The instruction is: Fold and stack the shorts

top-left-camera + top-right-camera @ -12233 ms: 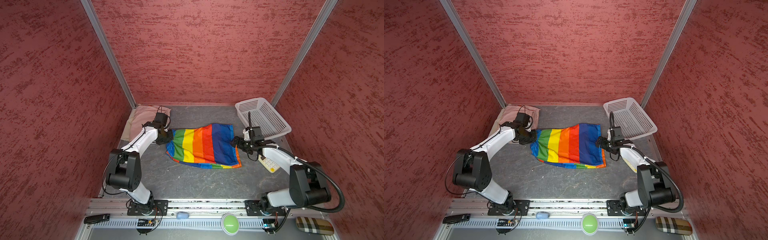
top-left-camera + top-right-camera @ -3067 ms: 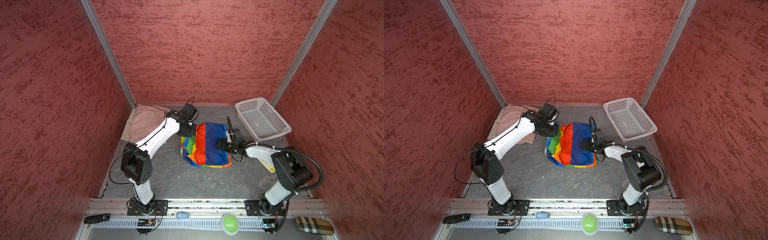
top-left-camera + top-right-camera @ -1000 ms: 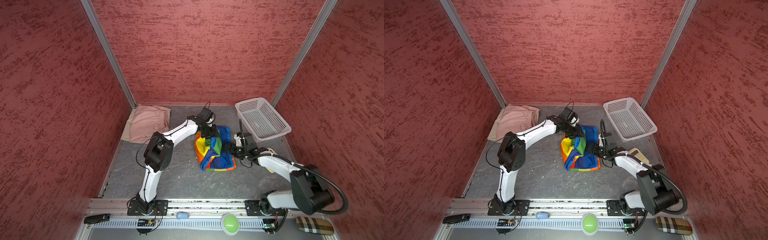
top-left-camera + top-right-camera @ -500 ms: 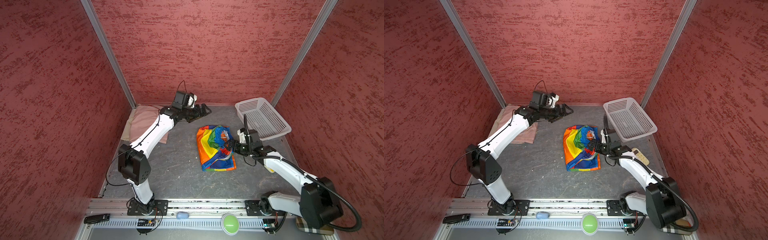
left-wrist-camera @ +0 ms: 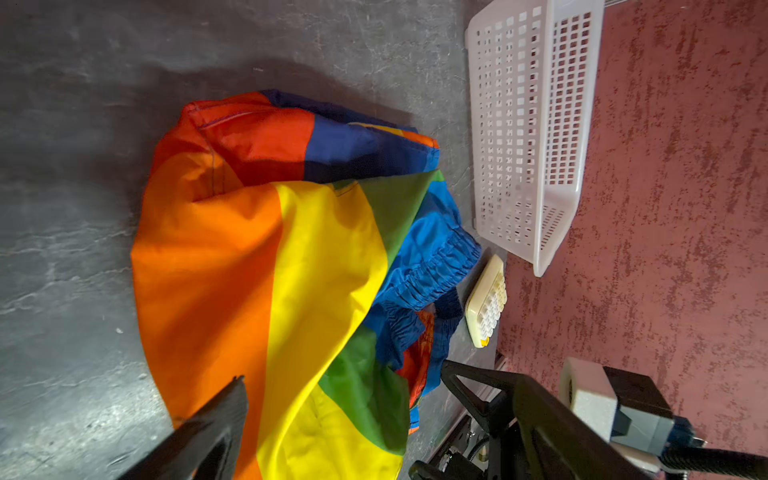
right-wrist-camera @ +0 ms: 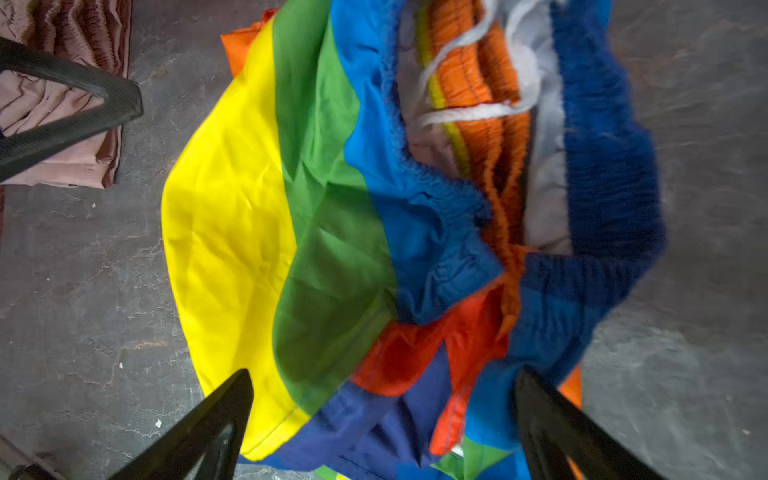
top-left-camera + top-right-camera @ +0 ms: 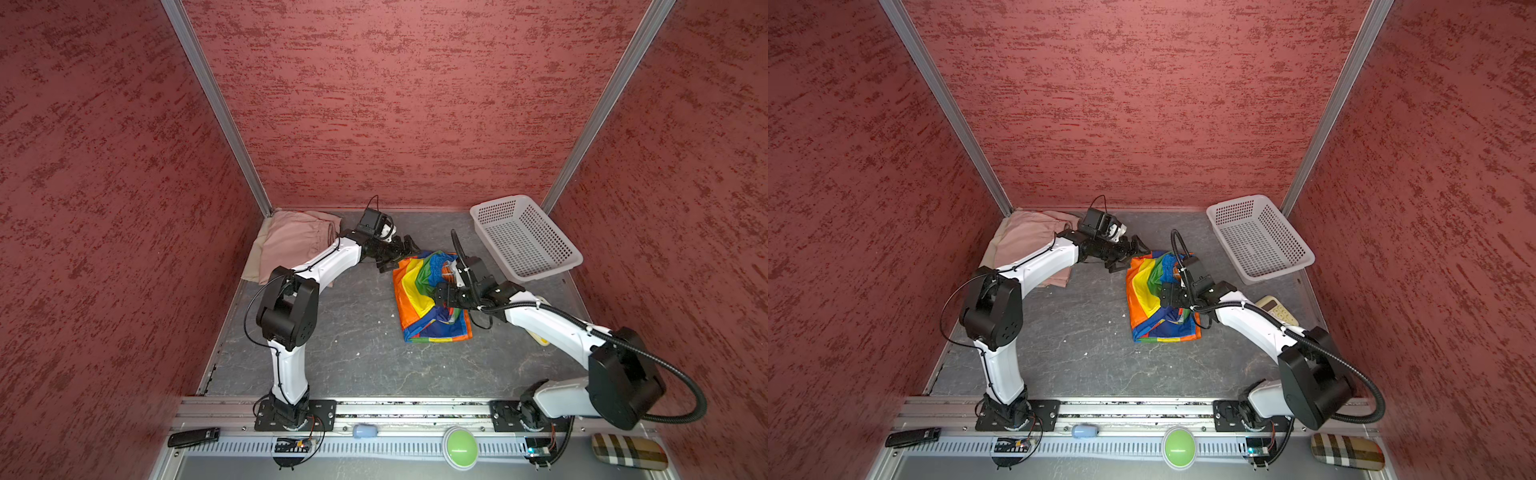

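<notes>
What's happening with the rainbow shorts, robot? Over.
Left gripper open, right gripper open, both empty. Shiny rainbow-striped cloth shorts lying rumpled, half folded. White perforated plastic basket stands apart.

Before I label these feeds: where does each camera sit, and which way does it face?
Both top views: high in front, looking down; left arm, right arm, rainbow shorts, basket.
Left wrist: on left arm, facing rainbow shorts and basket; open left gripper.
Right wrist: on right arm, over rainbow shorts; open right gripper.
All share the rainbow shorts.
</notes>
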Tool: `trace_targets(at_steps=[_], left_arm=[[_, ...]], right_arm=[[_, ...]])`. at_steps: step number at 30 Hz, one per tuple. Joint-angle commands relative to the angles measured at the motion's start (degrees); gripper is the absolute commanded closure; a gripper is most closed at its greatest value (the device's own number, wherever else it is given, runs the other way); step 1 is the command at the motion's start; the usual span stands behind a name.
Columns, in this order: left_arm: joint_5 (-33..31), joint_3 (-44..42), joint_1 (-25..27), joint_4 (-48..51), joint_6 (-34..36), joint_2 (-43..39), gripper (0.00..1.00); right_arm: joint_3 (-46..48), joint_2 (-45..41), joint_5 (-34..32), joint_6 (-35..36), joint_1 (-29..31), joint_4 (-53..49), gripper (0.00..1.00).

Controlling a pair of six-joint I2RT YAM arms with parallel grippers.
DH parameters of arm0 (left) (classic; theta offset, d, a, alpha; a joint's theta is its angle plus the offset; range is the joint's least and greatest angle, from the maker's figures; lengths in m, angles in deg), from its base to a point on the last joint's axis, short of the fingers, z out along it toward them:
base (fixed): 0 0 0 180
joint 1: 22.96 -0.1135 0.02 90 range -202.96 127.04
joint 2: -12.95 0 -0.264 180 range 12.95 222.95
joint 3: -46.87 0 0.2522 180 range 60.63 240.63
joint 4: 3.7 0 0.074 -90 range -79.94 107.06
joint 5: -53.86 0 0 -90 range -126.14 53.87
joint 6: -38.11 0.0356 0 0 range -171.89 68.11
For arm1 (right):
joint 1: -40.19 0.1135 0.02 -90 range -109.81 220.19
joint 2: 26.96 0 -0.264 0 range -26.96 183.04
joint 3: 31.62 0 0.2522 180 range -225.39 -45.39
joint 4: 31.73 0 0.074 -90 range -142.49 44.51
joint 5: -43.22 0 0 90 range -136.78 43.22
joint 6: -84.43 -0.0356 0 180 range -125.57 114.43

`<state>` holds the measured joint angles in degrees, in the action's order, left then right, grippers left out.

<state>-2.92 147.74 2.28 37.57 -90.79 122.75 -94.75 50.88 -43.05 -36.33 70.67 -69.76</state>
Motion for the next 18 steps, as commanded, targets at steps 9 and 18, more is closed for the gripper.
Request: trace_targets(at_steps=[9, 18], left_arm=[[1.69, -6.18, -1.94, -3.27, 0.99, -6.26, 0.01], [5.08, -4.34, -2.93, -5.47, -0.76, -0.46, 0.01]], right_arm=[[2.84, -0.59, 1.24, 5.45, -7.55, -0.72, 0.01], [0.48, 9.05, 6.2, 5.27, -7.54, 5.71, 0.04]])
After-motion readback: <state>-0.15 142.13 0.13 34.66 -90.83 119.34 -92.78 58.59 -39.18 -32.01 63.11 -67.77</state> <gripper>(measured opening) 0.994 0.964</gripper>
